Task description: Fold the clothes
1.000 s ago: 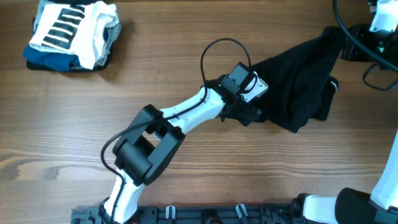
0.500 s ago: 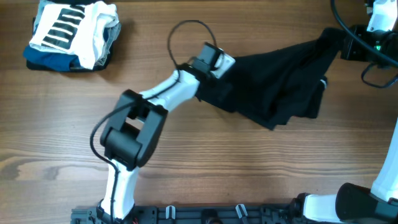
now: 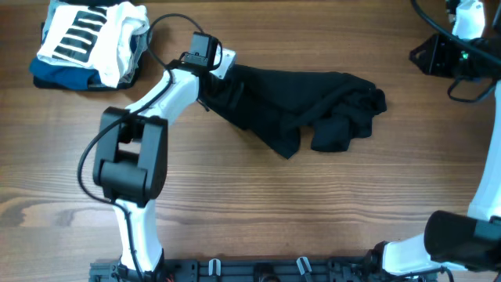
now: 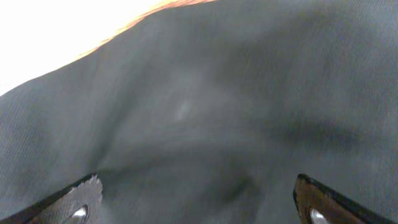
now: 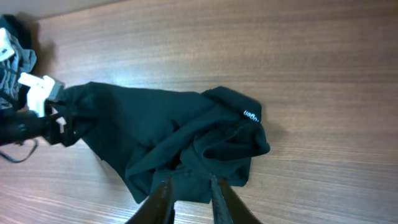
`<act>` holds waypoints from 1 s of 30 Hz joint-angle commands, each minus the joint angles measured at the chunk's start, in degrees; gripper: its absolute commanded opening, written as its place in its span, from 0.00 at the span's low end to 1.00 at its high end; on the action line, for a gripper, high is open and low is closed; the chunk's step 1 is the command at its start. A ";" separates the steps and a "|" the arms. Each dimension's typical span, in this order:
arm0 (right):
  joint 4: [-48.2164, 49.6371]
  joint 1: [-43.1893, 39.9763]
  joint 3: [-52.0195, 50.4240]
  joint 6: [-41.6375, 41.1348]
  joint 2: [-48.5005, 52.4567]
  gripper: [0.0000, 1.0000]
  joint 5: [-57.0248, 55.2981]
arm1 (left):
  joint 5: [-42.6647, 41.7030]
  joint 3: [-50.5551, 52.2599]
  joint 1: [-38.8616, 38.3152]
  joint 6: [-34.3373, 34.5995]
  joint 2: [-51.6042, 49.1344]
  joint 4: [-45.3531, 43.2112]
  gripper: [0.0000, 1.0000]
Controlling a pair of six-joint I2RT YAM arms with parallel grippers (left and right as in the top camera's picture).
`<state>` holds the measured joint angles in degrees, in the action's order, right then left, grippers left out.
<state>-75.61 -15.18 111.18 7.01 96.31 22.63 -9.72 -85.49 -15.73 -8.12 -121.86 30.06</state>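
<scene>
Clothes: the clothes (image 3: 290,110) lie as one black heap on the table (image 3: 313,211), just off its centre toward 12 o'clock. The heap stretches from 9 to 3 o'clock, with a lump rolled under at the 3 o'clock end.
Feel: I judge it soft, limp and light. It should sag and bunch, hold no shape, and drag on the wood rather than slide clean.
Lettering: small white print (image 5: 251,114) shows on the rolled lump and may mark a hem or waistband.
Where to hold: I would take a free edge or corner at the 3 o'clock end, one layer only, not the middle of the heap. Which edge is which I cannot tell while it is this crumpled.
Left fingers: my left fingers (image 4: 199,208) sit at the heap's 9 o'clock end with the tips spread wide. Cloth lies across the space between them but is not pinched.
Right fingers: my right fingers (image 5: 189,202) hang toward 2 o'clock, well apart from the cloth, drawn almost together with nothing between.
Containers: none in view, no basket, box or tray.
Pile: a folded white, black-striped and blue pile (image 3: 90,43) rests at 10 o'clock, apart from the heap.
</scene>
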 commanded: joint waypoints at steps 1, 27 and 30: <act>-0.07 1.14 0.81 0.55 2.80 0.27 -0.20 | -0.57 0.28 0.35 0.87 12.44 6.88 0.99; 1.25 1.14 0.81 0.35 3.67 0.56 -0.13 | -1.97 0.31 -24.20 19.28 -1.29 8.92 0.79; 1.25 1.14 0.81 0.39 3.67 0.57 -0.13 | -1.97 0.31 -24.20 19.28 -1.25 8.96 0.78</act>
<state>-74.56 -14.22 111.18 7.38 99.57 22.63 -11.90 -85.76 -40.07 10.20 -121.45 38.65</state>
